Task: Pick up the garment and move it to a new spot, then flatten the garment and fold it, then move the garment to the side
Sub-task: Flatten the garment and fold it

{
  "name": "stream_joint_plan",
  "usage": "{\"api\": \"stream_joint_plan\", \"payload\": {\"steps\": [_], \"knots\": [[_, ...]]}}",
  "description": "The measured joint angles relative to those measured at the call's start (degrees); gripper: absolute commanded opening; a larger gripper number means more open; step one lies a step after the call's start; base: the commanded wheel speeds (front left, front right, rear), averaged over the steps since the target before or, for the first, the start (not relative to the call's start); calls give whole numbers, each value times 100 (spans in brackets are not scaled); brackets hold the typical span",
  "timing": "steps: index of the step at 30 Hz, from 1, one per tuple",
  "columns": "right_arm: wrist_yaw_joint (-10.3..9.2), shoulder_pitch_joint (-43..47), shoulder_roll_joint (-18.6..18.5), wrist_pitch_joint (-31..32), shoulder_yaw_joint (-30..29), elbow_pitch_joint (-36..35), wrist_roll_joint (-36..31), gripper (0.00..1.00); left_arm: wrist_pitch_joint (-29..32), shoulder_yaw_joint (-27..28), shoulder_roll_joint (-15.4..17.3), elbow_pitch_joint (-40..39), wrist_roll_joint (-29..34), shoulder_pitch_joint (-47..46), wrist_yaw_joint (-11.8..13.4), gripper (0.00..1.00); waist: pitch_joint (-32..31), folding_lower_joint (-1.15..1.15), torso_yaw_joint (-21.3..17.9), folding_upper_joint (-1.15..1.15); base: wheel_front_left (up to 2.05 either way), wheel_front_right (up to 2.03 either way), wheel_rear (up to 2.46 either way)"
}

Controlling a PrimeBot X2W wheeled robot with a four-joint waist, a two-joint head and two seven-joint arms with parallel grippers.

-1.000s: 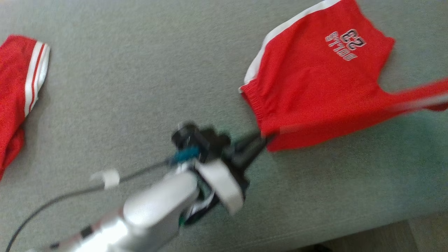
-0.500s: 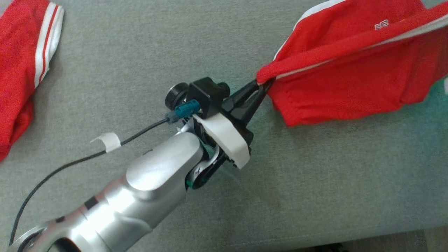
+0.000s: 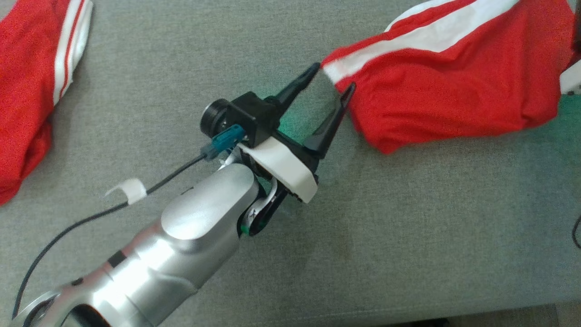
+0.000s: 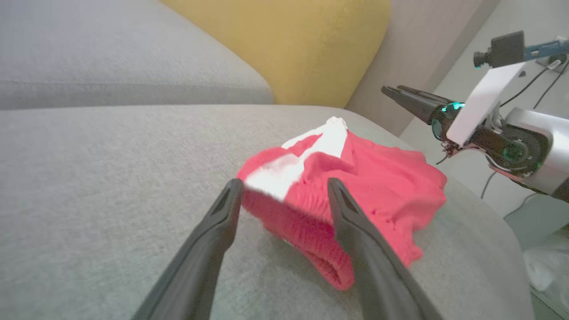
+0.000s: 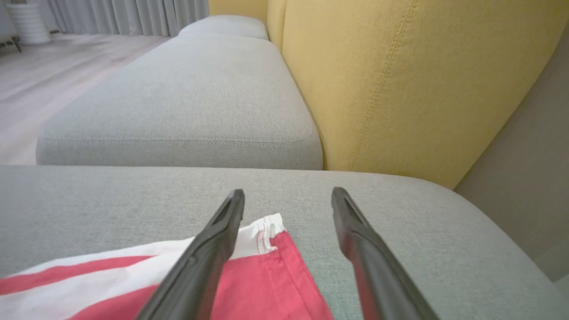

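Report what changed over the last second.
The left end effector carried the near edge of the garment away from the robot, folding it over itself, then opened and let go. The right end effector stands open too. The second garment, at left, stayed put, though the view shifted.

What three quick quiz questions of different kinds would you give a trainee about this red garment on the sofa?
1. True or false: the left pincer stands open around the red garment's corner.
2. The back cushion is: A blue, B yellow, C green.
3. Fill in: the garment's broad stripe is ____.
Key: 1 true; 2 B; 3 white.
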Motion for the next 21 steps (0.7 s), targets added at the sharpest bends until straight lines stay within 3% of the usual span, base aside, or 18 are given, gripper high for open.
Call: {"api": "stream_joint_plan", "payload": {"steps": [3, 4, 7, 12, 16, 21], "knots": [[0, 86, -26, -34, 159, 31, 460, 100, -349, 85, -31, 46, 158, 10, 233, 100, -74, -1, 43, 0, 0, 0, 0], [0, 250, -131, 23, 264, 25, 699, 100, -531, 236, -56, 36, 338, 64, 491, 100, -140, -1, 83, 0, 0, 0, 0], [0, 641, -430, 196, 248, 63, 1074, 100, -633, 545, -56, -144, 677, 357, 913, 100, -233, -1, 176, 0, 0, 0, 0], [0, 1042, -773, 608, 156, 199, 1838, 100, -642, 1501, -60, -1167, 1616, 1304, 1459, 100, -345, -1, 429, 0, 0, 0, 0], [0, 1085, -984, 975, -12, 449, 2191, 100, -660, 2093, -62, -1802, 2179, 2092, 1625, 100, -405, -2, 684, 0, 0, 0, 0], [0, 1113, -1182, 1362, -201, 849, 2294, 100, -664, 2316, -76, -2150, 2615, 2614, 1617, 100, -433, -2, 961, 0, 0, 0, 0]]}}
